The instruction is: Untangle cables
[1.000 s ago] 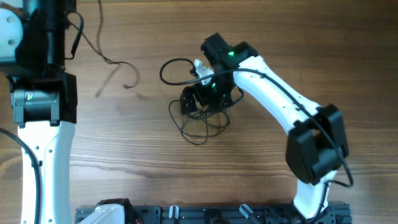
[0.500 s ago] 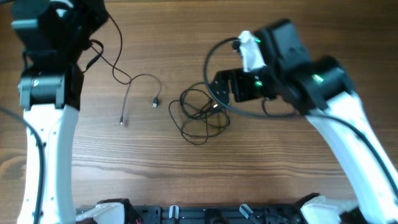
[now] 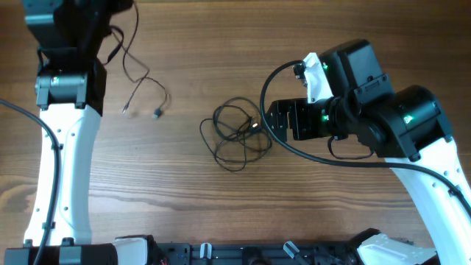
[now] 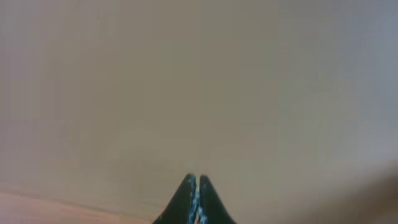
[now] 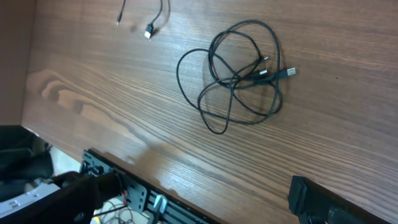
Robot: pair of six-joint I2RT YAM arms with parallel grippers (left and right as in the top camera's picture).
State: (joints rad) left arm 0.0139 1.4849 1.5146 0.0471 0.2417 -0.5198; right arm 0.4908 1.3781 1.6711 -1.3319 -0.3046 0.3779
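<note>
A tangle of thin dark cables (image 3: 235,136) lies on the wooden table; in the right wrist view (image 5: 239,74) a silver-tipped plug (image 5: 287,73) sticks out of it. A separate thin cable (image 3: 140,70) hangs from my left gripper (image 3: 118,9) at the top left, its plug ends (image 3: 157,114) near the table. In the left wrist view the left gripper (image 4: 198,182) is shut, with no cable visible there. My right gripper (image 3: 276,121) is open and empty, raised just right of the tangle; one of its fingers (image 5: 311,199) shows in the right wrist view.
The separate cable's plug ends also show in the right wrist view (image 5: 149,30). A black rail (image 3: 243,254) runs along the table's front edge. The right arm's thicker black cable (image 3: 272,81) loops above the tangle.
My right gripper has drawn back to the right, off the tangle. My left arm has shifted, and the separate cable's hanging ends are still near the table.
</note>
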